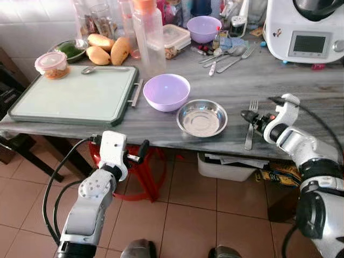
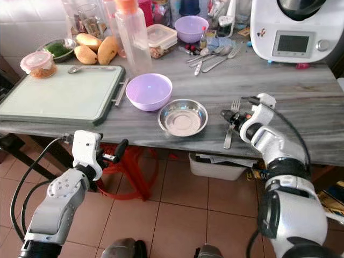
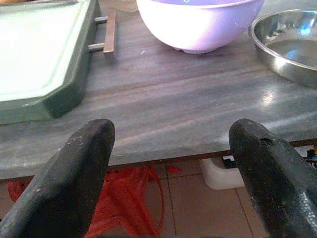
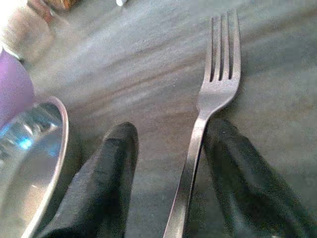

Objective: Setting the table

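Observation:
A steel fork (image 1: 253, 109) lies flat on the grey table (image 1: 306, 91) near its front edge, tines pointing away from me. My right gripper (image 4: 171, 131) hovers low over the table, open, with one finger on each side of the fork's handle (image 4: 190, 163); the handle runs closer to one finger (image 4: 233, 168). Left of the fork sits a shallow steel plate (image 1: 202, 119), and beyond that a purple bowl (image 1: 166, 92). My left gripper (image 3: 171, 134) hangs open just in front of the table's front edge (image 1: 142, 151), nothing between its fingers.
A green tray (image 1: 75, 97) with a spoon (image 1: 102, 69) fills the table's left side. At the back stand a clear bottle (image 1: 148, 37), mangoes (image 1: 107, 48), another purple bowl (image 1: 203, 28), loose cutlery (image 1: 226, 56) and a white kitchen machine (image 1: 306, 29). A red stool (image 1: 141, 174) stands under the table.

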Available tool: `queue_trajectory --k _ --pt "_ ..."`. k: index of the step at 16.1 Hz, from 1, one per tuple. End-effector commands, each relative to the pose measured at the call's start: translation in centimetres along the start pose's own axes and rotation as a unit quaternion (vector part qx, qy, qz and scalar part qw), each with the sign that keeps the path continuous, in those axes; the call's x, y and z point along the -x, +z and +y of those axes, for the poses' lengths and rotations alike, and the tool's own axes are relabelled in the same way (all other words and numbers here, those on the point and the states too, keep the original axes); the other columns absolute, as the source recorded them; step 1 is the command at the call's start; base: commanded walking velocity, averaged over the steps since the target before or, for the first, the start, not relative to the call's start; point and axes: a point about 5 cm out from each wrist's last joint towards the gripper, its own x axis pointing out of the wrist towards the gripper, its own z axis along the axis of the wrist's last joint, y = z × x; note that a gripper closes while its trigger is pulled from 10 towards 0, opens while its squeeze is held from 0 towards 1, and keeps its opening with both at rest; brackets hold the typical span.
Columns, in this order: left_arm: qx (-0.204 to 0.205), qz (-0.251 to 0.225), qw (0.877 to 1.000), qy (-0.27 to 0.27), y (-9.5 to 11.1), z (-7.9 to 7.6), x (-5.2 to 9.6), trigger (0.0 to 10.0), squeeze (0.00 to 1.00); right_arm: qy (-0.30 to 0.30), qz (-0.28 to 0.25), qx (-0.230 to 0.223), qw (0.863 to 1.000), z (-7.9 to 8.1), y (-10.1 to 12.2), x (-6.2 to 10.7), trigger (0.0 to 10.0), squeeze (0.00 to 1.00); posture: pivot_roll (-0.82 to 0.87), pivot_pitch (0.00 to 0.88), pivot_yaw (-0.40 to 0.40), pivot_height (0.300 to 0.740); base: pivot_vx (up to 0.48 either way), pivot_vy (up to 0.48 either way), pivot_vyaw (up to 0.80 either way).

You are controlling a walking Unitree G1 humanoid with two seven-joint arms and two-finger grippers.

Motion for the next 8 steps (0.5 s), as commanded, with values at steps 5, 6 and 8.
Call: queue_trajectory --k 5,6,8 --pt "-0.001 0.000 1.000 0.003 -0.1 -0.1 -0.3 10.0 0.00 -0.041 0.013 0.048 0.998 0.2 -0.1 0.1 10.0 1.00 -0.01 0.017 0.074 0.740 0.000 0.000 0.00" --pt "0.000 0.000 1.000 0.003 -0.1 0.0 -0.4 10.0 0.00 -0.048 0.008 0.055 0.997 0.3 0.2 0.2 10.0 1.00 -0.01 0.013 0.072 0.740 0.000 0.000 0.00" --pt "0.001 -0.001 1.000 0.005 -0.2 0.0 -0.5 10.0 0.00 -0.059 -0.015 0.094 0.994 0.5 0.8 0.5 10.0 1.00 -0.01 0.010 0.071 0.740 0.000 0.000 0.00"
